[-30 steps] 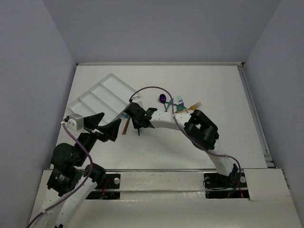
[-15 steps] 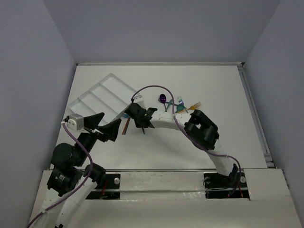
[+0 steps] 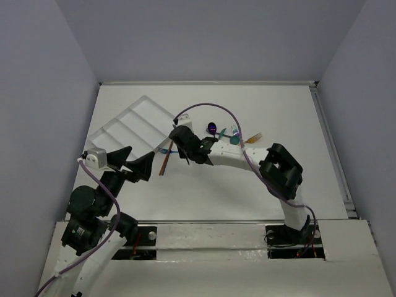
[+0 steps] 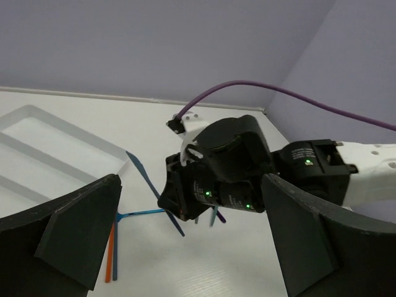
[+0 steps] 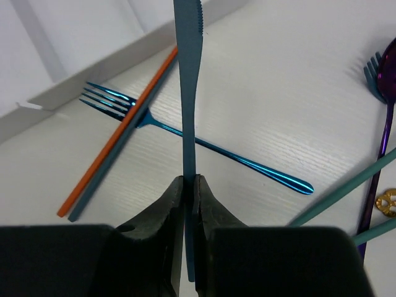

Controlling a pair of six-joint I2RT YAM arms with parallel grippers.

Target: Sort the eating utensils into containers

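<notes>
My right jaws are squeezed tight on a blue knife point(image 5: 187, 93). I hold it by the handle end. The end with the little teeth sticks out past my jaws, away from me. The knife is up in the air, not lying on the desk point(image 3: 260, 185). It hangs above the blue fork point(image 5: 204, 145), just beside the near edge of the white tray point(image 3: 116, 116).

My left jaws are wide apart and hold nothing. They hang high over the desk by the near corner of the tray.

Under the knife, the blue fork lies flat on the desk. An orange stick point(image 5: 117, 131) and a bluish one lie side by side right next to the tray wall. The fork crosses them. Off to the right lie a purple spoon point(image 5: 388, 83) and some teal pieces. None of these are in the tray yet. From above I cannot see any piece in the tray's long slots.

I think I am in the middle of carrying the knife to the tray. So the sorting looks like it has only just begun.

For the next move, I think I need to bring the knife over one long slot. I should turn it so it lines up with that slot. Then I should go down low and let my jaws go loose, so the knife drops in flat. If it is crooked, it may land on a wall between slots or slide back onto the desk.
</notes>
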